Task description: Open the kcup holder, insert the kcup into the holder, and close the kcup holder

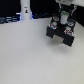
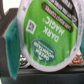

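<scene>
The kcup [image 2: 46, 37], a white pod with a green foil top, fills the wrist view, tilted and very close to the camera. A teal finger pad [image 2: 11, 47] presses against its side, so my gripper [image 1: 62, 21] is shut on it. In the exterior view the gripper hangs right over the black kcup holder [image 1: 61, 35] at the back right of the table, and the kcup itself is too small to make out there. Whether a drawer of the holder stands open cannot be told at this size.
A tall white bottle-like post [image 1: 25, 10] with a dark mark stands at the back, on the exterior view's left. Red-and-white topped pods [image 2: 76, 57] show behind the kcup. The white table [image 1: 30, 57] stretches in front of the holder.
</scene>
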### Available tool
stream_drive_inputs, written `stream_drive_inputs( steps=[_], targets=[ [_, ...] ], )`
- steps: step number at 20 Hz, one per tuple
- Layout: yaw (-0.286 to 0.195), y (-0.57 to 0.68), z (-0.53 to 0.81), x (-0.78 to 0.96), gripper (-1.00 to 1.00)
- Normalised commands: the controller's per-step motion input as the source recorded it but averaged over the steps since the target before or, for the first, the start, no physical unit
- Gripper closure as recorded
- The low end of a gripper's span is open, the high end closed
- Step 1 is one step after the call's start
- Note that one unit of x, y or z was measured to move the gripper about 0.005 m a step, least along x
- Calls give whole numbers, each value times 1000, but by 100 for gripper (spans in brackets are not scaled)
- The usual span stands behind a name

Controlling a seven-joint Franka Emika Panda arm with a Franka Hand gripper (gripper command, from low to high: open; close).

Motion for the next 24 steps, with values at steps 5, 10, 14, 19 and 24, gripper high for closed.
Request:
stream_drive_inputs(
  steps=[5, 10, 14, 19, 24],
  targets=[
    [20, -42, -265, -37, 100],
    [23, -63, -242, -45, 100],
    [31, -48, -295, -75, 100],
    [11, -36, -236, -38, 100],
    [31, 11, -269, -3, 100]
  ],
)
